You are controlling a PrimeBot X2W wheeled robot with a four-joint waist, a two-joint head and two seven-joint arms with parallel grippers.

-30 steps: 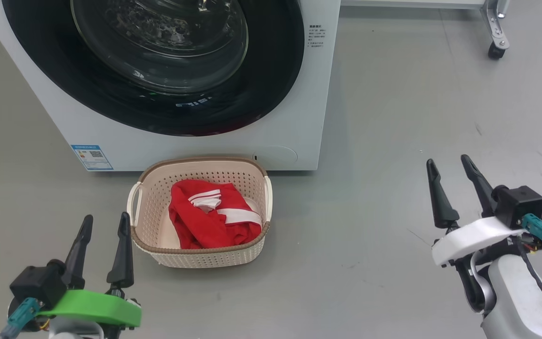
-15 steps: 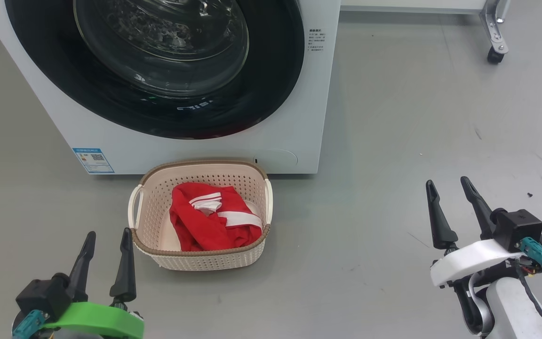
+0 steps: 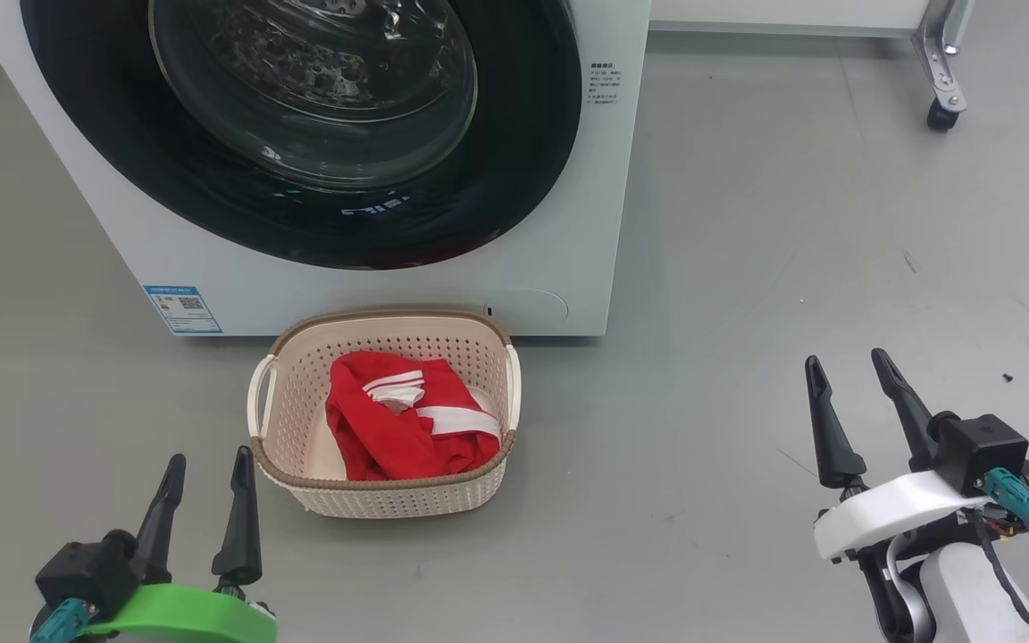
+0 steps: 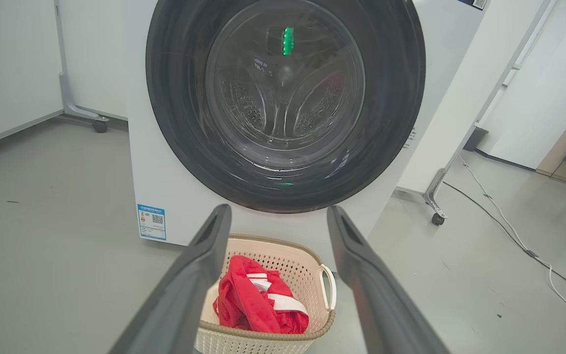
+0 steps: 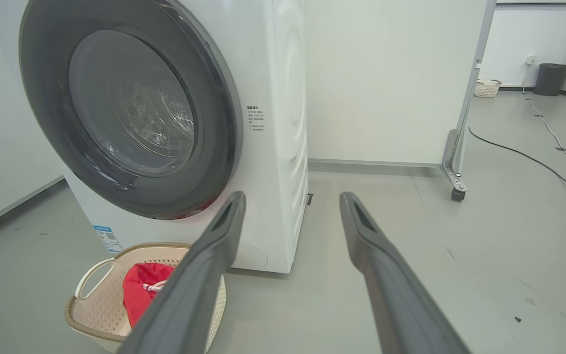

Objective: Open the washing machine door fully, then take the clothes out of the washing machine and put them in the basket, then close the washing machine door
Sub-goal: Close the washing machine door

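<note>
the door lay flat against the front of the machine, and by the look of it the job was nearly or wholly done. the clothes sat heaped in the basket, which stood on the floor just before the machine, under the door. the left gripper hung low near the basket's front left corner, fingers spread wide with nothing between them. the right gripper hung well off to the right above the floor, likewise wide and empty.

the chief risk was a door that only looked shut. if the latch had not caught, it could swing out over the basket, and the pictures did not show the latch. a faint red tint ran along the door's lower edge. it may have been the clothes mirrored in the gloss, or cloth pinched in the seal, and i could not tell which. through the door the drum seemed bare, though its lower part was hard to read through the reflections. a careless swing of the left arm could also clip the basket and tip the heap out.
</note>
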